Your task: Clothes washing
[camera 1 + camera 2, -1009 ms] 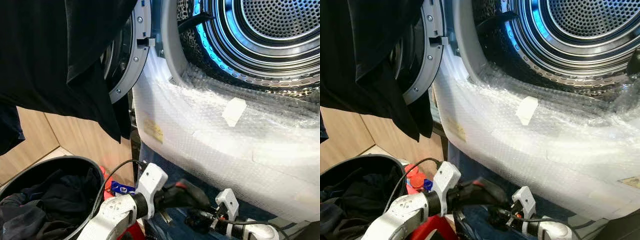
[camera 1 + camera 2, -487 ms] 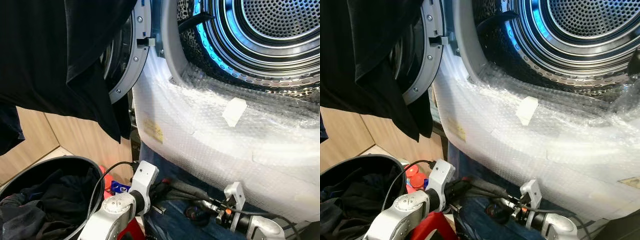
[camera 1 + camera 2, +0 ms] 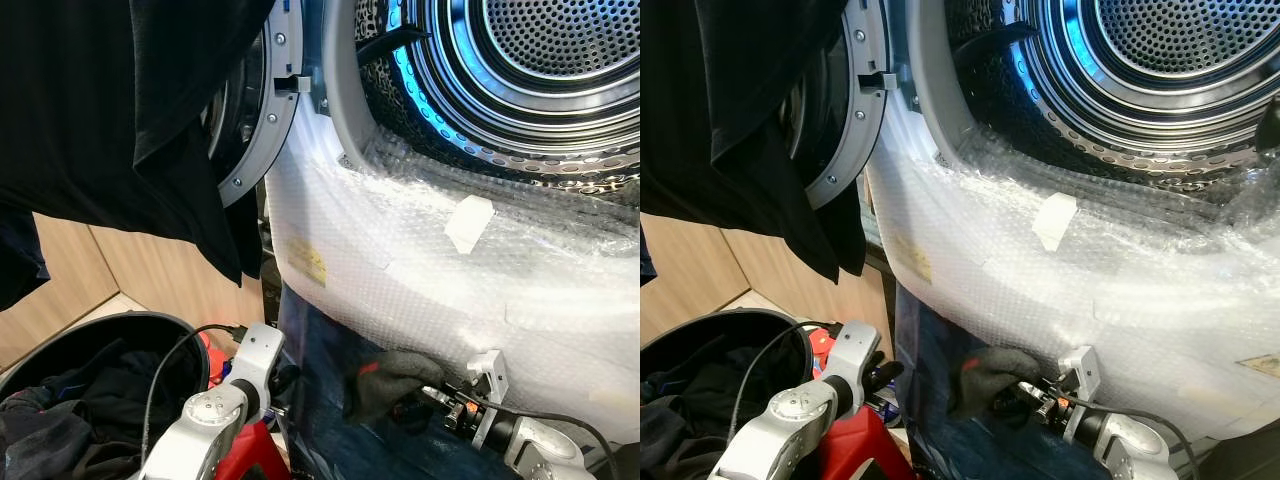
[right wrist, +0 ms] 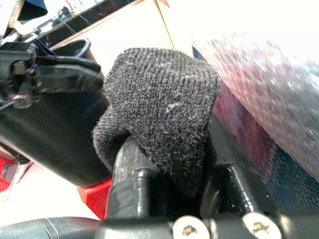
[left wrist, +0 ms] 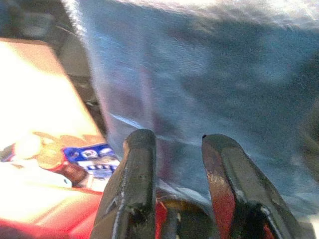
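A black laundry basket (image 3: 150, 330) full of dark clothes sits at the far left, beneath a black garment (image 3: 130, 120) hanging over the open washer door (image 3: 255, 120). The left gripper (image 5: 174, 174) hangs beside it with its fingers parted around nothing, facing a blue denim cloth (image 3: 320, 380) draped below the bubble-wrapped washer front (image 3: 450, 270). Further right, the right gripper (image 3: 415, 395) pinches a dark grey knitted sock (image 3: 385, 375) against that denim. Above gapes the perforated steel drum (image 3: 540, 60).
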### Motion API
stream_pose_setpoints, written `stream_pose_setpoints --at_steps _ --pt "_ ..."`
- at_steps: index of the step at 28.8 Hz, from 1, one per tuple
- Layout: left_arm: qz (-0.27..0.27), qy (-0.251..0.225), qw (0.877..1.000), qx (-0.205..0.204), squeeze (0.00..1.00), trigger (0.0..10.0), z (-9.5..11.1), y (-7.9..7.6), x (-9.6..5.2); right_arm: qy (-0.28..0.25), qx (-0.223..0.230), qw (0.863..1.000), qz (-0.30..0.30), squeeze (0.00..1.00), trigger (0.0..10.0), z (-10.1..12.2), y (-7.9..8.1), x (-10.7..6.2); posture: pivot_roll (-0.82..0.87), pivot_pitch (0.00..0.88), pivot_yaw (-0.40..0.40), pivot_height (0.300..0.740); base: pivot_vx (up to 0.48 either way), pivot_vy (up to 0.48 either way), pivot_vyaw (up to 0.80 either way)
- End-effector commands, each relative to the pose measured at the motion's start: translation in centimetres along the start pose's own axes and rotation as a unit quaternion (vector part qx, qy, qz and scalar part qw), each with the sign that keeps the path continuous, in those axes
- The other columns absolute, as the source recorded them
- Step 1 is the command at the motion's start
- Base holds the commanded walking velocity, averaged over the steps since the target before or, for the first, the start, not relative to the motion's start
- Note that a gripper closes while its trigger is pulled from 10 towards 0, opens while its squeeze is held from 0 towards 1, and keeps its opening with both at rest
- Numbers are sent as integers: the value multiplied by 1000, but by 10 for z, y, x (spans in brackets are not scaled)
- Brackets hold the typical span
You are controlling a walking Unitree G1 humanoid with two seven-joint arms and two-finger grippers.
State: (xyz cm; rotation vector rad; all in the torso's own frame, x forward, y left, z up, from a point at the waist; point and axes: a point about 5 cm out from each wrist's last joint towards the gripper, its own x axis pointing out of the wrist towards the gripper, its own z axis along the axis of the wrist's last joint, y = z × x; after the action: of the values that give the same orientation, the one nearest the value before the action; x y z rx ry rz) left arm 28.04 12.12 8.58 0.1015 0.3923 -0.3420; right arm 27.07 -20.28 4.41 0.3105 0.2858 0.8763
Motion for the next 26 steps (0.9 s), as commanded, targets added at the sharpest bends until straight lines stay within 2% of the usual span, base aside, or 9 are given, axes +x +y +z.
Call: stream_pose_setpoints --at_steps 1,5,7,8,9,10,11,16,26 --pt "67 -47 997 4 1000 10000 9 19 -10 -1 -10 1000 11 0 0 4 1 -8 31 0 -29 740 0 0 0" --pt "152 -84 985 -3 1000 10000 7 40 -26 30 -24 998 48 0 0 -2 11 -18 32 0 -32 740 0 0 0" --pt "223 -124 967 -6 1000 10000 11 56 -38 34 -33 995 86 0 0 2 23 -24 32 0 -31 740 0 0 0" --pt "265 -166 950 -21 980 10000 17 66 -47 28 -48 993 109 0 0 12 31 -26 28 0 -31 740 0 0 0" --pt "265 -166 950 -21 980 10000 17 66 -47 28 -48 993 109 0 0 12 31 -26 28 0 -31 740 0 0 0" --pt "287 -185 940 -23 678 10000 20 70 -52 25 -60 991 117 0 0 17 35 -26 22 0 -28 740 0 0 0" --pt "310 -188 932 -14 0 10000 18 74 -57 25 -69 989 129 0 0 23 39 -26 20 0 -27 740 0 0 0" --pt "362 -177 915 -36 0 10000 4 85 -69 -14 -101 980 171 0 0 51 61 -21 20 0 -30 740 0 0 0" --pt "349 -179 919 -27 0 10000 2 79 -61 -135 -171 936 275 0 0 144 112 -5 6 0 -25 740 0 0 0"
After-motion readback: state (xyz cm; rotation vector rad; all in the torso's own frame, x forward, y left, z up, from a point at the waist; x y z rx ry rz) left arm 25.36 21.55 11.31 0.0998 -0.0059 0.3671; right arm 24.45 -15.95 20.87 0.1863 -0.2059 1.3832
